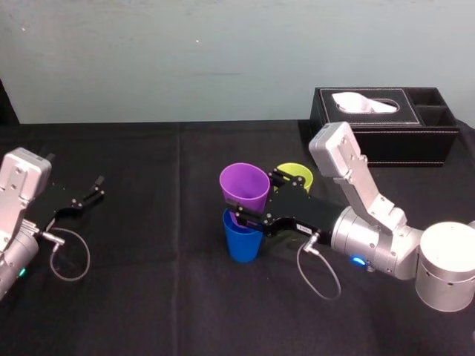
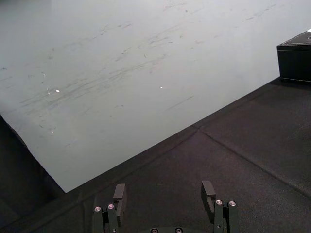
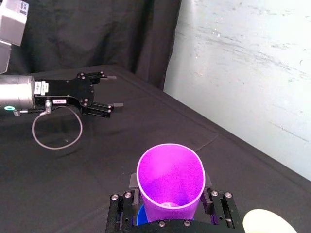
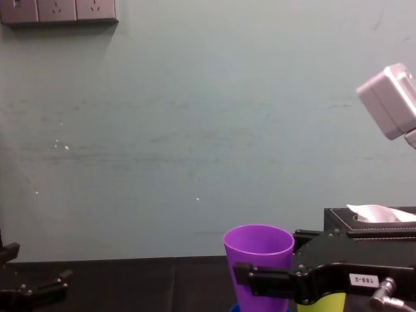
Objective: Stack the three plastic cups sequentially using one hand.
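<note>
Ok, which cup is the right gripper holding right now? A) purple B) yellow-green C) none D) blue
A: the right gripper is shut on the purple cup, holding it at the mouth of the blue cup, while the yellow-green cup stands apart behind.

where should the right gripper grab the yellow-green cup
Probably pinch the side wall just under the rim, coming level from the robot's right: the yellow-green cup stands upright, mouth up, with the purple cup and blue cup close on its left.
</note>
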